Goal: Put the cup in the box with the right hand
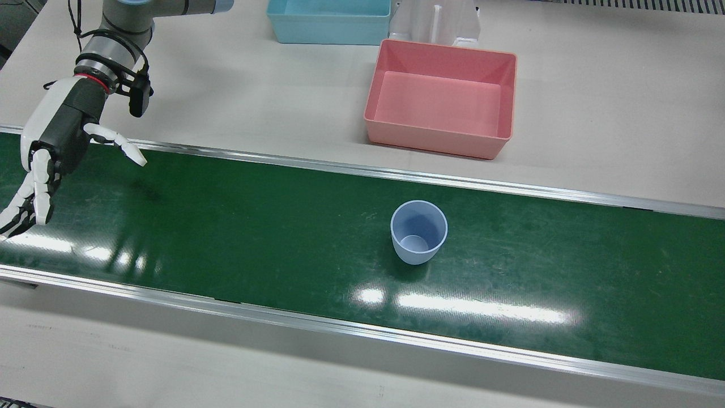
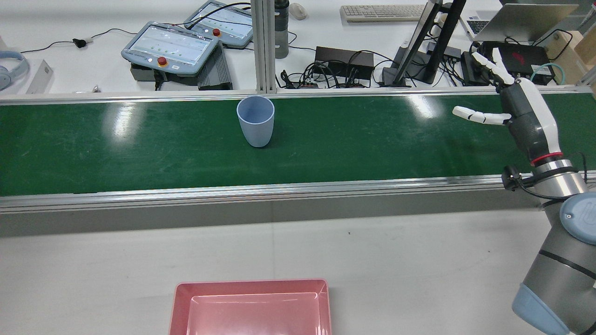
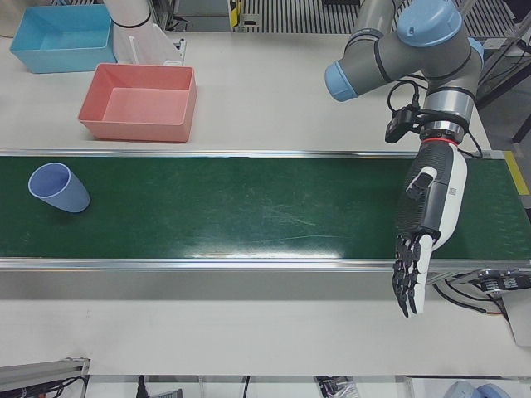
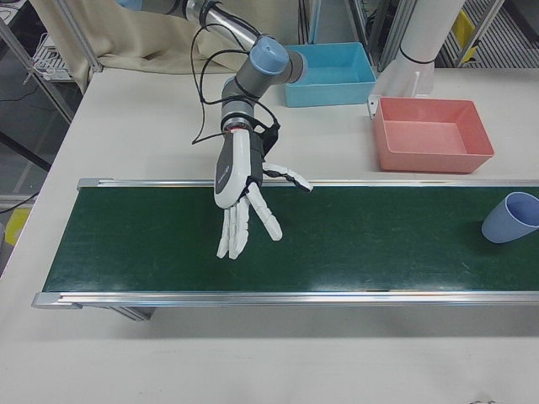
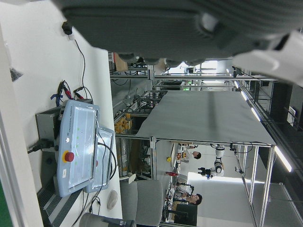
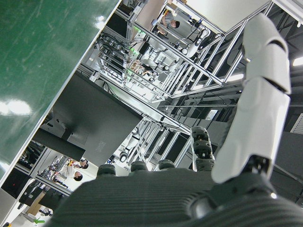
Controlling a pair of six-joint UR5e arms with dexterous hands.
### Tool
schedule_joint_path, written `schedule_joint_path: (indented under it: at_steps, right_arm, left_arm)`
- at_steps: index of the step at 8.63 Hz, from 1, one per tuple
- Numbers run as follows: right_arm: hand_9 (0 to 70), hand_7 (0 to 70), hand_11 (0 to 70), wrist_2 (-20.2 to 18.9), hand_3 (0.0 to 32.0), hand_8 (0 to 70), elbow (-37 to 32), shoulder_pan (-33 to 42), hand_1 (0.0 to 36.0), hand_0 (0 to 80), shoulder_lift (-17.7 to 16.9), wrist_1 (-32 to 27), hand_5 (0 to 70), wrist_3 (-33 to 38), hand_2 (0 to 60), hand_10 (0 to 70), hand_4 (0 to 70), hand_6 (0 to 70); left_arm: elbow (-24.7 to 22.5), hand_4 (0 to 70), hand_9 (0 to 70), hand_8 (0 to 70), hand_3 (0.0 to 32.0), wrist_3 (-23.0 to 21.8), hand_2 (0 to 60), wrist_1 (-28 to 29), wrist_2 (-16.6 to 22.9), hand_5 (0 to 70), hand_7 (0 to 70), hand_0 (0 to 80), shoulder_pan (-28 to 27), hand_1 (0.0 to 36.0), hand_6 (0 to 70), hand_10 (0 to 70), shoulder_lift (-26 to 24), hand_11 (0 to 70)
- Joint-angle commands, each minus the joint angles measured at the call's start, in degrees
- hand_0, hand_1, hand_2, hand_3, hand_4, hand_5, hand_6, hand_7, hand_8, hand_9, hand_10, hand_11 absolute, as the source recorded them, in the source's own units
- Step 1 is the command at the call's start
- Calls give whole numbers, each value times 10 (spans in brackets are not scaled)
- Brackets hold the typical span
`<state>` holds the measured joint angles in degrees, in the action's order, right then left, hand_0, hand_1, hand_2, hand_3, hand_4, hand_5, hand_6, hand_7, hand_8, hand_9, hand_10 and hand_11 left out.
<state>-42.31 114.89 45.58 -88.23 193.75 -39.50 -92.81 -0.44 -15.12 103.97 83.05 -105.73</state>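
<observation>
A pale blue cup (image 1: 419, 232) (image 2: 255, 121) stands upright and empty on the green belt (image 1: 226, 226). The pink box (image 1: 436, 144) (image 2: 251, 284) sits empty on the table just beyond the belt, close to the cup. My right hand (image 1: 54, 147) (image 2: 521, 111) (image 4: 240, 194) hovers open over the belt's end, fingers spread, far from the cup and holding nothing. My left hand (image 3: 427, 215) hangs open over the opposite end of the belt, fingers pointing nearly level, also far from the cup (image 3: 58, 189).
A light blue box (image 1: 328, 31) and a white pedestal (image 1: 436, 22) stand behind the pink box. Aluminium rails edge the belt. Past the belt's far side in the rear view are teach pendants (image 2: 172, 46), cables and a monitor stand (image 2: 433, 37).
</observation>
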Motion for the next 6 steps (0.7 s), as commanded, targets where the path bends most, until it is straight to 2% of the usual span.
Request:
schedule_joint_path:
  at_steps: [1, 2, 3, 6]
  right_arm:
    - [76, 158, 4, 4, 0, 26, 0, -1, 185, 472, 0, 1, 45, -1, 167, 0, 0, 49]
    - [103, 201, 10, 3, 0, 40, 0, -1, 179, 469, 0, 1, 45, -1, 170, 0, 0, 58]
    - [164, 280, 17, 3, 0, 75, 0, -2, 172, 465, 0, 1, 47, -1, 167, 2, 0, 74]
    - [182, 303, 19, -1, 0, 86, -4, -11, 168, 466, 5, 0, 48, -1, 154, 3, 0, 79]
  left_arm:
    - [0, 0, 0, 0, 0, 0, 0, 0, 0, 0, 0, 0, 0, 0, 0, 0, 0, 0]
    - [0, 0, 0, 0, 0, 0, 0, 0, 0, 0, 0, 0, 0, 0, 0, 0, 0, 0]
    - [0, 0, 0, 0, 0, 0, 0, 0, 0, 0, 0, 0, 0, 0, 0, 0, 0, 0]
    - [0, 0, 0, 0, 0, 0, 0, 0, 0, 0, 0, 0, 0, 0, 0, 0, 0, 0]
